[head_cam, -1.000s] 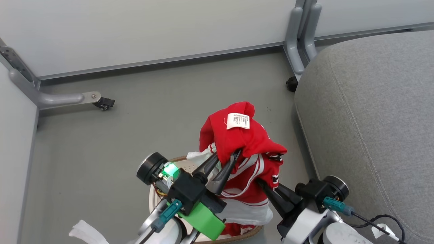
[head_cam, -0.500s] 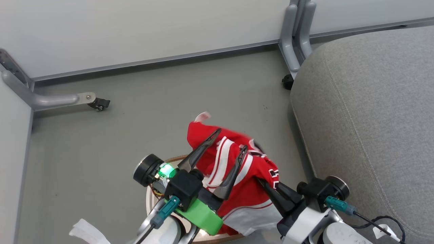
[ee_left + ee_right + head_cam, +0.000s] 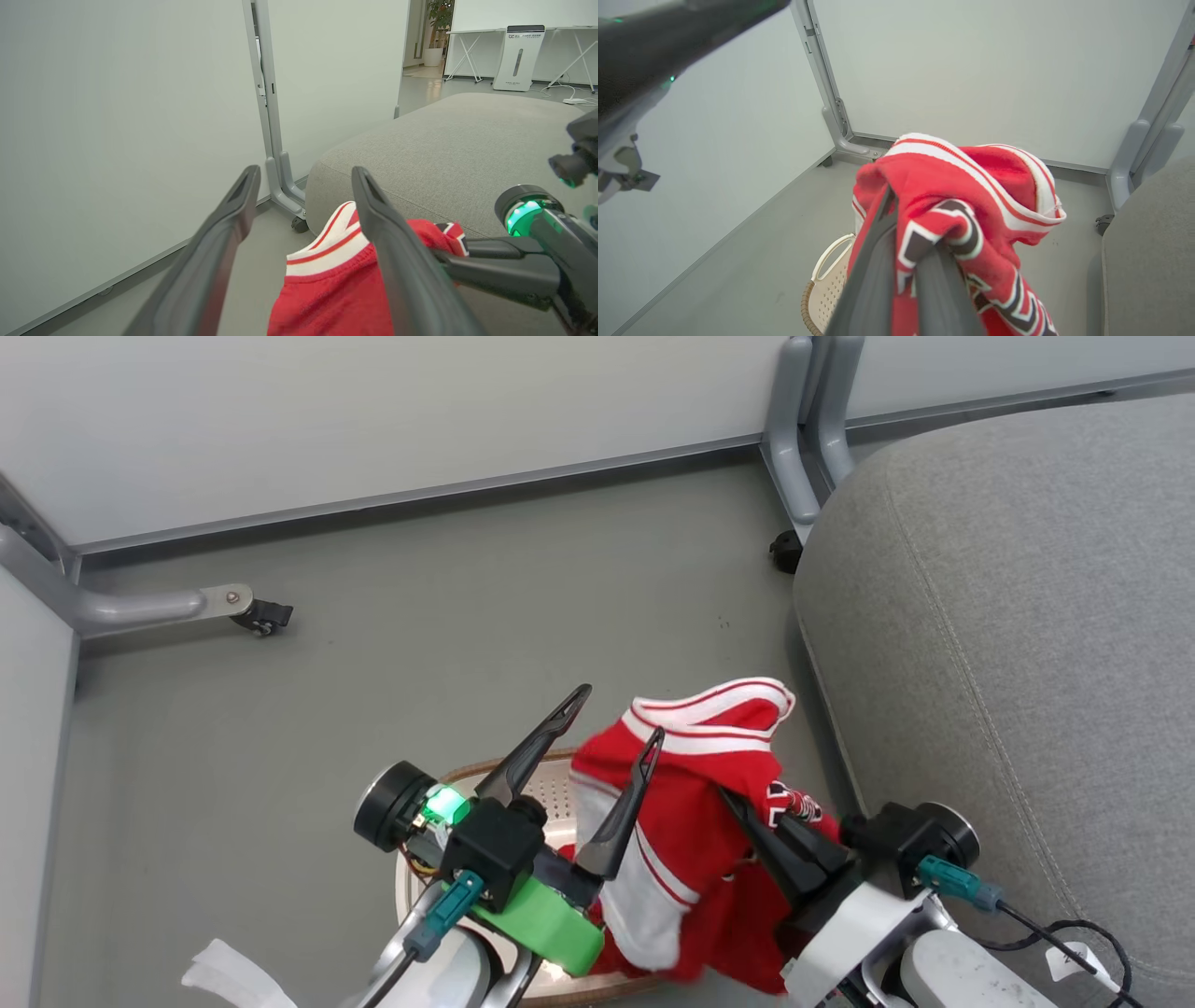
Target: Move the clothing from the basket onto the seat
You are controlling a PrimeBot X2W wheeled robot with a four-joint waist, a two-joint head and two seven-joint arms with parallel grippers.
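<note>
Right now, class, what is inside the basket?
Part of the basket, its perforated cream inside, shows bare. The red clothing, held up by the right gripper, and the left gripper cover most of the rest, but some red cloth still shows in the basket.

I get bright, even, soft light; a faint shadow lines the floor (image 3: 467, 644) along the seat (image 3: 1027, 616). Close to the lens, the left tool (image 3: 304, 170) has its fingers (image 3: 219, 252) out of focus, and the panel posts (image 3: 826, 79) bow outward.

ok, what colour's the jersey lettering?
Dark with a white outline, on the red jersey; right wrist view shows it best.
</note>
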